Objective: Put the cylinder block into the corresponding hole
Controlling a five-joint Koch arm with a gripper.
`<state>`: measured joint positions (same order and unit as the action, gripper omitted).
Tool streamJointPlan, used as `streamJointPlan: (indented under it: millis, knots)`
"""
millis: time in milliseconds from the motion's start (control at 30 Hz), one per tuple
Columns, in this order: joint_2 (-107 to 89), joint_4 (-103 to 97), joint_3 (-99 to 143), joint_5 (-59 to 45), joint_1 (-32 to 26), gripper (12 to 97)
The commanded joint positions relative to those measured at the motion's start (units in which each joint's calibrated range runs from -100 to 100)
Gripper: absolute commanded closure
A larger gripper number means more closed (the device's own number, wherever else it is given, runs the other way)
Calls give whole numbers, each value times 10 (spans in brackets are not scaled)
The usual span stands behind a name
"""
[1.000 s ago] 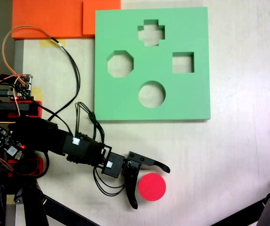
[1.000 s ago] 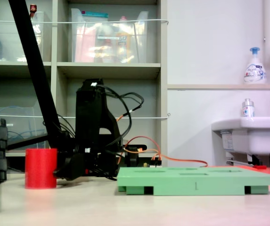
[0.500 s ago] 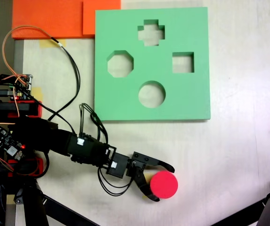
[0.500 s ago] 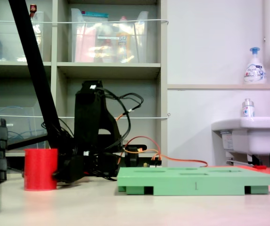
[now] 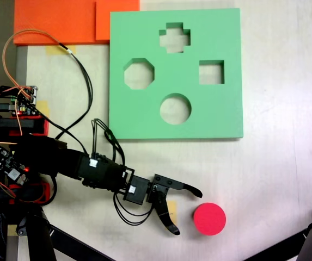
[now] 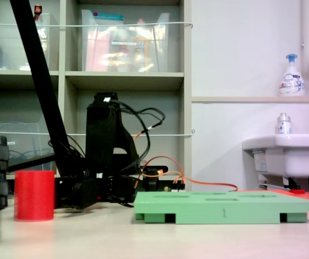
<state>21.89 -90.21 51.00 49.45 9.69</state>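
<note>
- Gripper (image 5: 187, 211): jaws spread wide, nothing held.
- Red cylinder block (image 5: 209, 219): stood upright on the table (image 5: 275, 174), just beside the gripper, apart from the green foam board (image 5: 221, 117) and its circular hole (image 5: 175, 109).

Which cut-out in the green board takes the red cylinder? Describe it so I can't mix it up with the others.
In the fixed view from above, find the square green foam board at the top of the table. The circular cut-out is the one nearest the board's lower edge, closest to the short red foam cylinder and the black gripper. Its outline is smoothly round; the other three cut-outs have corners.
</note>
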Motion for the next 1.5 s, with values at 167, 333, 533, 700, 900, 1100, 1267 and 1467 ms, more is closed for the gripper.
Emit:
streamJointPlan:
  millis: [167, 333, 533, 700, 900, 1100, 1267, 1467]
  knots:
    - [42, -62, -93, 4, 0, 370]
    - [65, -30, -154, 12, -2, 370]
    - [72, 32, -211, 13, -1, 370]
    - [86, 62, -249, 13, -2, 371]
    - [101, 78, -278, 12, -4, 372]
    - [105, 82, -283, 13, -6, 486]
    - [105, 78, -282, 13, -9, 607]
    - [107, 78, -281, 13, -12, 621]
